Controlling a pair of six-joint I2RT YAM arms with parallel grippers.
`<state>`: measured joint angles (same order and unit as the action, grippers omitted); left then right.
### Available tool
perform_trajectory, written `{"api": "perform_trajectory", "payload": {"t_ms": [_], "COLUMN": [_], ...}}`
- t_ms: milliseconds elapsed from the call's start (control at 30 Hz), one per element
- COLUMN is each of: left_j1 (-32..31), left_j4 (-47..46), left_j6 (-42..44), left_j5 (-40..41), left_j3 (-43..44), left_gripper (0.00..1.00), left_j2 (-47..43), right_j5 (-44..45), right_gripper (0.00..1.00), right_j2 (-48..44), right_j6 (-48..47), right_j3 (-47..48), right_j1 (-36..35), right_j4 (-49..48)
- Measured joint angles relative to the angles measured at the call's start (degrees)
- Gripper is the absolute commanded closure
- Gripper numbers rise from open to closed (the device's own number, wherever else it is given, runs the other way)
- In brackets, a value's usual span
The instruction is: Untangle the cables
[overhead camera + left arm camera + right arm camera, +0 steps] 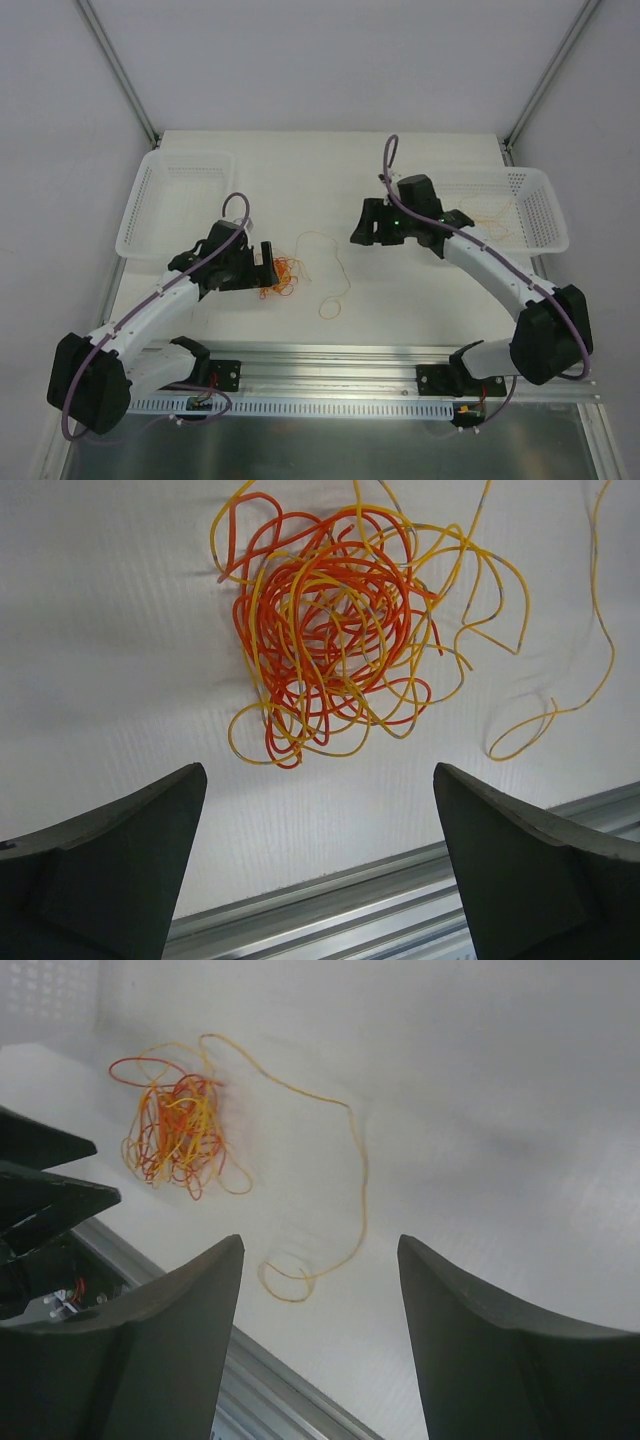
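Since the cables [330, 630] lie as one tight knot of red-orange & yellow loops on the desk [120, 630], just ahead of the L pincer [318, 772], the main risk is a grab that takes too much. L pincer is spread as wide as it goes, w/ nothing in it, tips hovering on the near side of the knot. If it drops over the middle & closes, it'll prob. pinch several strands at once. A pull then cinches the loops tighter instead of freeing one. Strands are hair-thin and flat on the desk, so the tips may also close on nothing or scrape the surface.

R pincer [320, 1242] is open partway, empty, up over the desk and apart from the knot. One long yellow strand [365, 1185] trails out from the knot toward it, ending in a small loop near the front rail [380, 890]. That's the obvious one to take, but w/o the L side pinning the knot, a tug would likely drag the whole clump along rather than slide the strand out. Too fast a pull could flick it over the front edge. A few faint orange strands seem to lie in the right basket [556, 215]; can't tell more.
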<state>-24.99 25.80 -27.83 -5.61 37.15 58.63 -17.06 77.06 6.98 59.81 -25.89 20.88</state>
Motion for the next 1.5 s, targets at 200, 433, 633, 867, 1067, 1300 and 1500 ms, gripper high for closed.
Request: {"api": "perform_trajectory", "payload": {"t_ms": [200,433,633,867,1067,1300,1500], "left_j1": [0.0,0.0,0.0,0.0,0.0,0.3,0.4], "left_j4": [-1.7,-5.5,-8.3,-10.7,-11.9,-12.3,-12.4], "left_j6": [-2.1,-4.5,-6.0,-7.1,-8.3,-8.9,-8.9], "left_j5": [0.3,0.2,0.3,1.4,3.0,3.8,4.8], "left_j3": [0.9,1.1,1.1,1.1,0.5,0.1,-0.2], "left_gripper": [0.11,0.18,0.28,0.51,0.84,0.96,0.99], "left_j2": [6.3,11.9,15.9,18.8,19.7,19.6,18.6], "right_j5": [-3.1,-5.0,-5.6,-6.4,-6.0,-3.1,-0.6], "right_gripper": [0.39,0.46,0.55,0.9,0.99,0.99,0.99], "right_j2": [10.0,20.8,26.6,29.0,28.0,14.3,-3.5], "right_j6": [3.5,7.5,9.1,9.9,8.9,4.4,1.3], "right_j3": [-0.1,0.0,0.1,0.1,-0.4,-4.4,-6.1], "right_j1": [-10.2,-15.4,-18.3,-19.0,-19.0,-17.0,-5.9], "right_j4": [-12.1,-21.9,-25.4,-26.9,-26.3,-17.2,-6.7]}}
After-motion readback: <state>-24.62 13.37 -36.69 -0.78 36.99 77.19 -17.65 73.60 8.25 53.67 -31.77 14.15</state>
